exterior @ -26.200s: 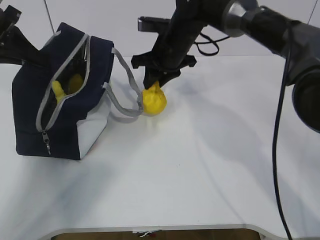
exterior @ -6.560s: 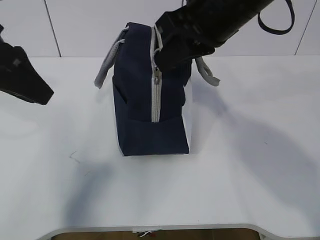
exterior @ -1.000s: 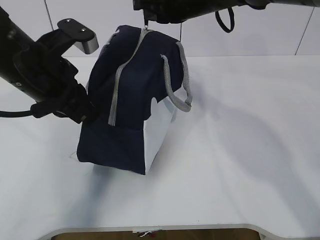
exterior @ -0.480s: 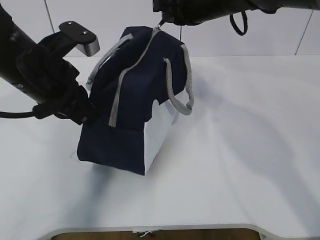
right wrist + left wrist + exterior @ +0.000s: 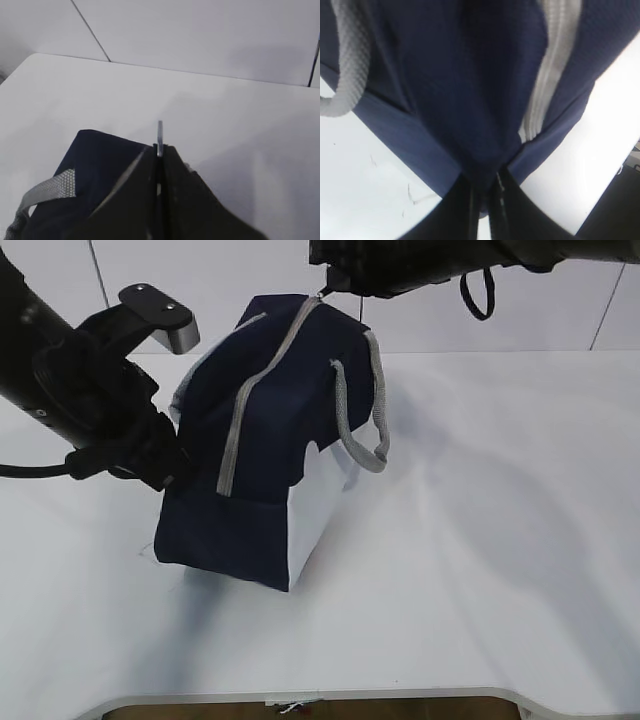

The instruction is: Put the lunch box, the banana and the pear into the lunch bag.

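Since a second ago, lunch bag (image 5: 262,440) top has been drawn rightward; zipper pull (image 5: 159,133) is pinched by right gripper (image 5: 159,152). Bag's end fabric is clamped by left gripper (image 5: 485,186). Bag rests tilted on white table (image 5: 450,570).

A white table (image 5: 450,570) fills most of the exterior view, its rounded front edge showing at the bottom with a dark brown strip beneath it. Faint scratch-like marks lie on its surface near the left side, seen more clearly in the left wrist view. Behind the table stands a pale wall (image 5: 230,280) of panels divided by thin dark seams.
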`<state>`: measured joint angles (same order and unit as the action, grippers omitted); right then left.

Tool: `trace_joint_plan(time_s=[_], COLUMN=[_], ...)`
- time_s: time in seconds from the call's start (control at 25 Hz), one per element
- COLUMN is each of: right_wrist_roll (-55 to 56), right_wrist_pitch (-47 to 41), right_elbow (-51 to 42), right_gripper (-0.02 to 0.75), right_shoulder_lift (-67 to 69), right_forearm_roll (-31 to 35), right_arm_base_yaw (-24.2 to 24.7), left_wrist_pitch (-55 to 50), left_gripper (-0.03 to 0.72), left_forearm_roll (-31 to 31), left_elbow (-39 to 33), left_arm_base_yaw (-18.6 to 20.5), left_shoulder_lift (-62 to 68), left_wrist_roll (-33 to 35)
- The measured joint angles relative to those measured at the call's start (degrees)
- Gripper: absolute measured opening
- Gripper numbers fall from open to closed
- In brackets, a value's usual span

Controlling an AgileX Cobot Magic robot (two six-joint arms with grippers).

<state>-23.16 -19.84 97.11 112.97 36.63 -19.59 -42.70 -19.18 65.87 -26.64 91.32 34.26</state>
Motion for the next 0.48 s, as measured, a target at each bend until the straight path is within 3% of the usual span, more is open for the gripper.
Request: trace_joint_plan(time_s=[0.48], right_wrist_roll=[-0.86], right_wrist_pitch=[3.25], right_elbow=[0.51], right_gripper=[0.013], right_shoulder_lift=[2.22], right_forearm_roll=[0.67], right_arm_base_yaw=[0.14], left_wrist_pitch=[-0.39], left_gripper=[0.001], left_forearm_roll=[0.00], left_elbow=[0.00], left_arm_base_yaw=[0.00], left_shoulder_lift=[0.00], left_wrist_roll=[0.00])
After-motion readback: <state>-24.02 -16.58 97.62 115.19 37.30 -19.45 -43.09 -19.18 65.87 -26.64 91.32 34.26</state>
